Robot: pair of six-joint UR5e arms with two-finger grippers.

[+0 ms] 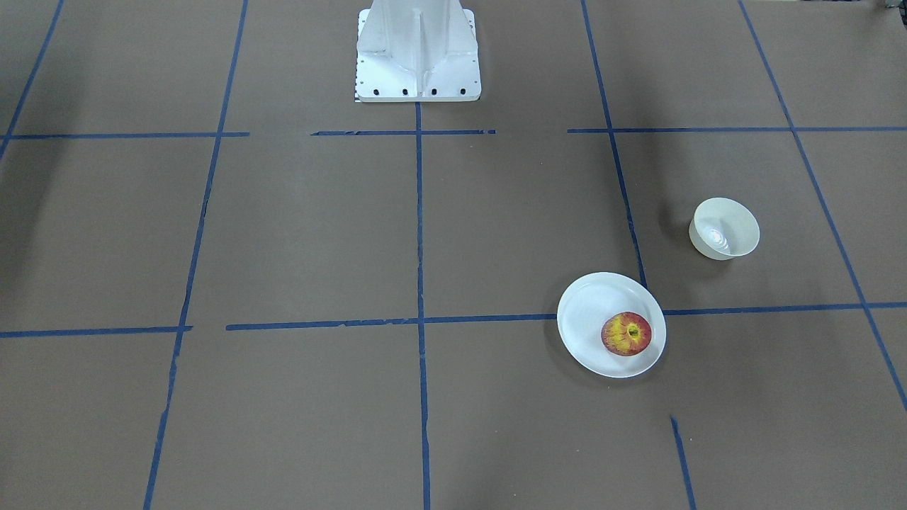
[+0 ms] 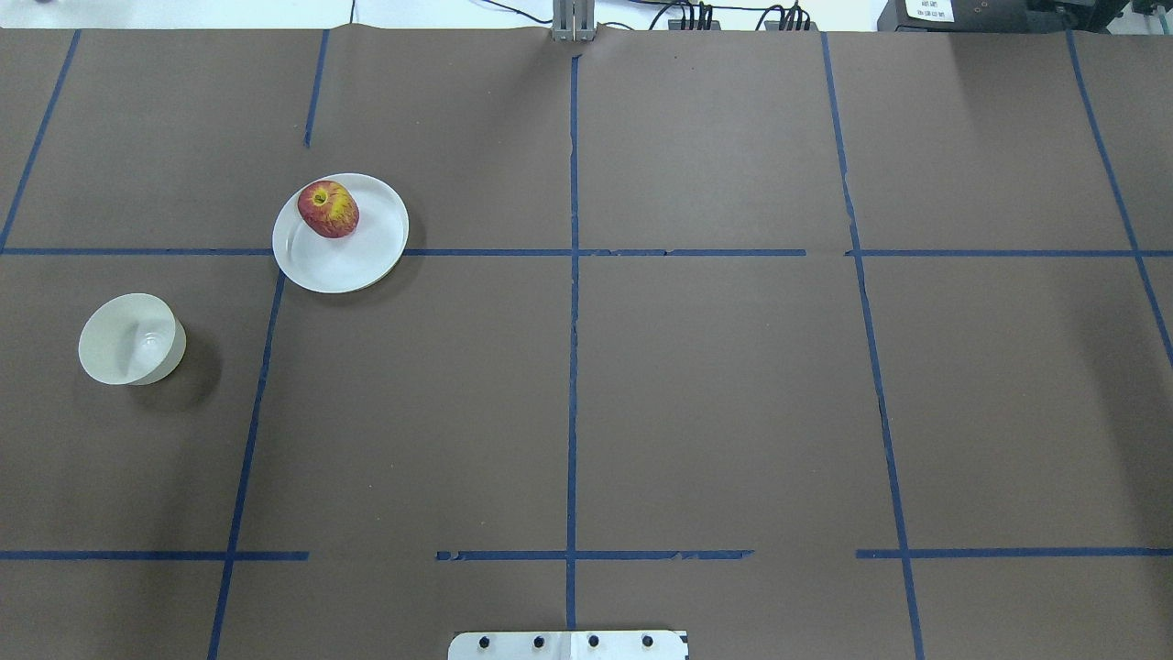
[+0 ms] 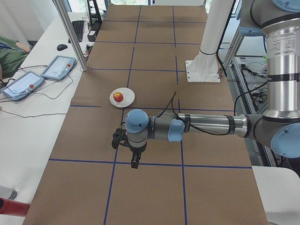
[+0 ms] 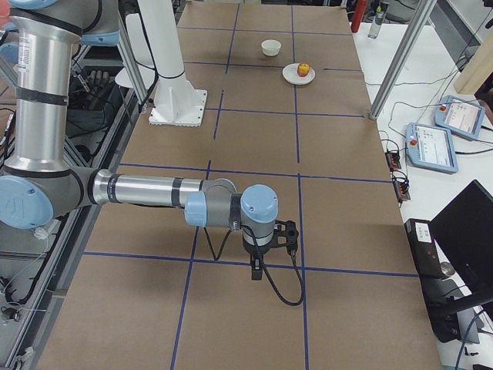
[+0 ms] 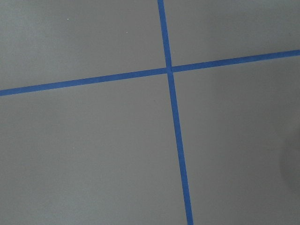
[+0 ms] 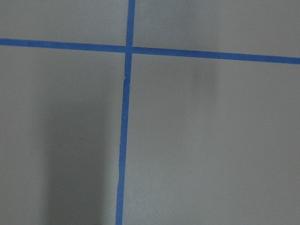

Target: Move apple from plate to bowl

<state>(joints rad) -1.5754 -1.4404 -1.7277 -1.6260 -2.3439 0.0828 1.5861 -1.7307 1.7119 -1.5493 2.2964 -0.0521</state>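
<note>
The red apple [image 1: 626, 333] with a yellow patch around its stem lies on the white plate [image 1: 588, 312], toward its rim; it also shows in the overhead view [image 2: 328, 209] on the plate [image 2: 344, 261]. The cream bowl [image 1: 724, 228] stands empty and apart from the plate, also in the overhead view [image 2: 128, 339]. My left gripper [image 3: 134, 161] shows only in the exterior left view, hanging over bare table far from the plate [image 3: 122, 97]. My right gripper [image 4: 256, 270] shows only in the exterior right view, far from the bowl [image 4: 270, 47]. I cannot tell whether either is open or shut.
The white robot base [image 1: 417, 49] stands at the table's robot side. Blue tape lines grid the brown table. Teach pendants [image 3: 58, 67] and cables lie on the side bench, beside an aluminium post [image 3: 70, 33]. Both wrist views show only table and tape.
</note>
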